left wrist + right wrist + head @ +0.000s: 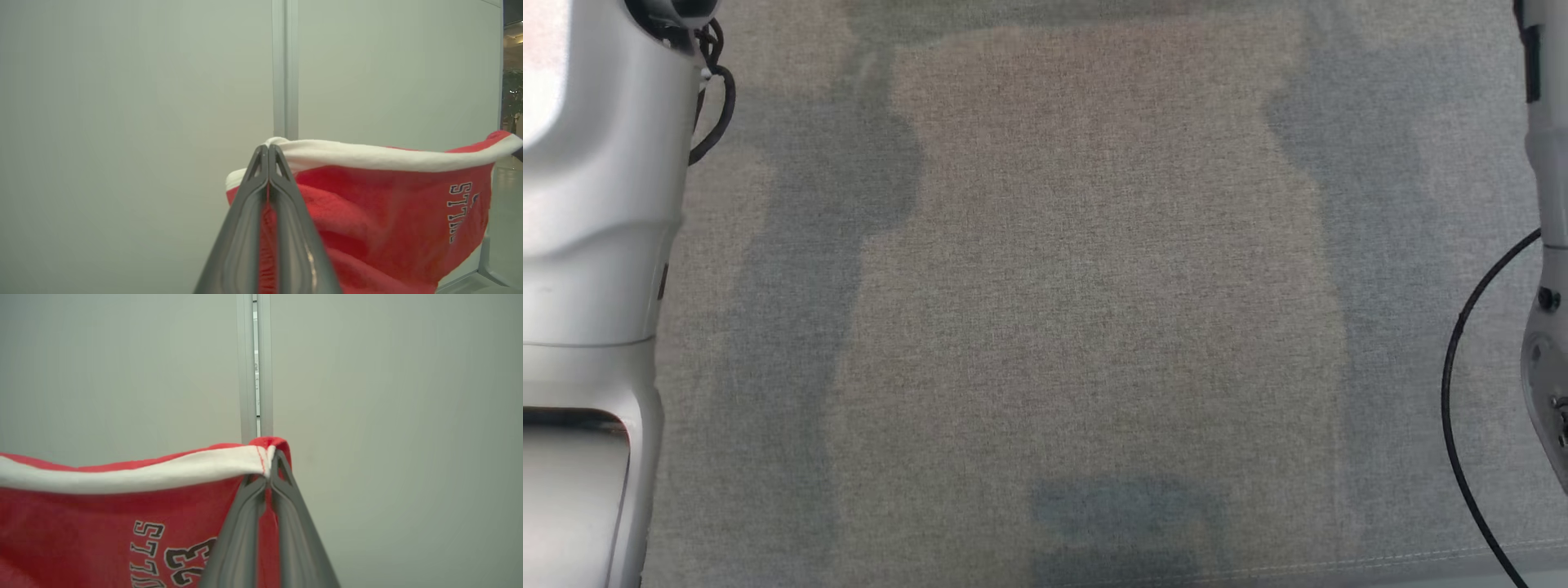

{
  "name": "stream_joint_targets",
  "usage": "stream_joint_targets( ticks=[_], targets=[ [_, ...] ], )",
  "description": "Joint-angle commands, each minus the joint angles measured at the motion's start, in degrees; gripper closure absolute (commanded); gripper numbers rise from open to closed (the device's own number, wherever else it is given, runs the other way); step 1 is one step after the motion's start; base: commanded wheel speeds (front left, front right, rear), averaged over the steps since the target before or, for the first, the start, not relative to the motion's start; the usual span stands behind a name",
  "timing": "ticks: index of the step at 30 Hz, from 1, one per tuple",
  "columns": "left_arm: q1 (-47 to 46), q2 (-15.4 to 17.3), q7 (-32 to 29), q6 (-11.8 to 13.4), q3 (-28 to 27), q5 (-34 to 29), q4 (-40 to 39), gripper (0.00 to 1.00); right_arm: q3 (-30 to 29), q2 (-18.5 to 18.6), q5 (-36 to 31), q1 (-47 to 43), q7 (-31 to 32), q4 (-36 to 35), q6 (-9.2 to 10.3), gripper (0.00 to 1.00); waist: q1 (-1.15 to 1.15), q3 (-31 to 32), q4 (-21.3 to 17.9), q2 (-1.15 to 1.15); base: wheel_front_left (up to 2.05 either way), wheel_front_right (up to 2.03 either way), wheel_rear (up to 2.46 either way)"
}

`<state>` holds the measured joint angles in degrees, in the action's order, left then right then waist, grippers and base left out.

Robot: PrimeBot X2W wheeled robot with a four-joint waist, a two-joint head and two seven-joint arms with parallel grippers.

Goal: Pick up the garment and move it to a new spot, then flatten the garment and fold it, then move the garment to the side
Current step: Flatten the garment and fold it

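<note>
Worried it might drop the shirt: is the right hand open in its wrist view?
No, the right hand is shut, pinching the red garment at its white-trimmed edge.

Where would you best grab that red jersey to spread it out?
Probably the white-trimmed edge of the red jersey, at its two ends: the left pincer and right pincer pinch there from outside, and the edge stretches taut between them.

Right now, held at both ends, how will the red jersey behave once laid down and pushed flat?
Probably floppy: the red jersey sags between the shut jaws and its white band curves. Likely light, since thin pinches hold it. It may bunch rather than slide on the woven grey surface.
</note>
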<state>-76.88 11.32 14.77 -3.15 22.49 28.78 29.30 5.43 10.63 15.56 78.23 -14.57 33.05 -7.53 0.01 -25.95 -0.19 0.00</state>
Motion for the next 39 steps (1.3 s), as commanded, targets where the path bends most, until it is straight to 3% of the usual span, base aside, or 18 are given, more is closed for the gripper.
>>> stream_joint_targets(
  ticks=[1, 5, 8, 14, 28, 33, 39],
  targets=[
    [-0.4, -0.7, 0.3, -0.8, -0.5, -0.5, 1.2, 1.00, 0.7, -0.2, -0.2, 0.4, -0.4, 1.5, 0.08, 1.00, -0.01, -1.5, -0.3, 0.00, 0.00, 0.00, 0.00],
    [4.5, -3.4, 0.3, -2.8, -2.1, 0.4, 10.0, 1.00, 3.1, -1.2, 1.4, -3.6, -0.7, 6.7, 0.08, 1.00, -0.01, -2.6, -0.3, 0.00, 0.00, 0.00, 0.00],
    [8.4, -4.9, 0.3, -3.5, -3.1, 2.2, 14.5, 1.00, 4.0, -1.2, 2.8, -8.8, -0.8, 6.8, 0.08, 1.00, -0.01, -2.8, -0.2, 0.00, 0.00, 0.00, 0.00],
    [18.9, -6.5, 0.3, -4.0, -6.2, 4.1, 15.6, 1.00, 5.1, -1.5, 6.2, -22.2, -0.8, 4.6, 0.08, 1.00, -0.01, -2.0, 0.1, 0.00, 0.00, 0.00, 0.00],
    [51.6, -7.3, 0.3, -3.3, -11.8, -0.3, -0.7, 1.00, 3.4, -2.3, 11.1, -61.1, -0.8, -13.3, 0.11, 1.00, -0.01, 7.8, 0.1, 0.00, 0.00, 0.00, 0.00],
    [63.3, -5.6, -1.5, -0.5, -11.0, -1.9, -9.9, 1.00, 1.9, -3.6, 9.8, -73.2, -0.8, -21.1, 0.12, 1.00, -0.01, 12.2, -0.3, 0.00, 0.00, 0.00, 0.00],
    [77.0, -3.3, -8.5, 5.0, -10.6, -2.7, -24.5, 1.00, 0.5, -5.1, 7.9, -85.0, 1.4, -28.9, 0.15, 1.00, -0.01, 16.0, -0.7, 0.00, 0.00, 0.00, 0.00]
  ],
)
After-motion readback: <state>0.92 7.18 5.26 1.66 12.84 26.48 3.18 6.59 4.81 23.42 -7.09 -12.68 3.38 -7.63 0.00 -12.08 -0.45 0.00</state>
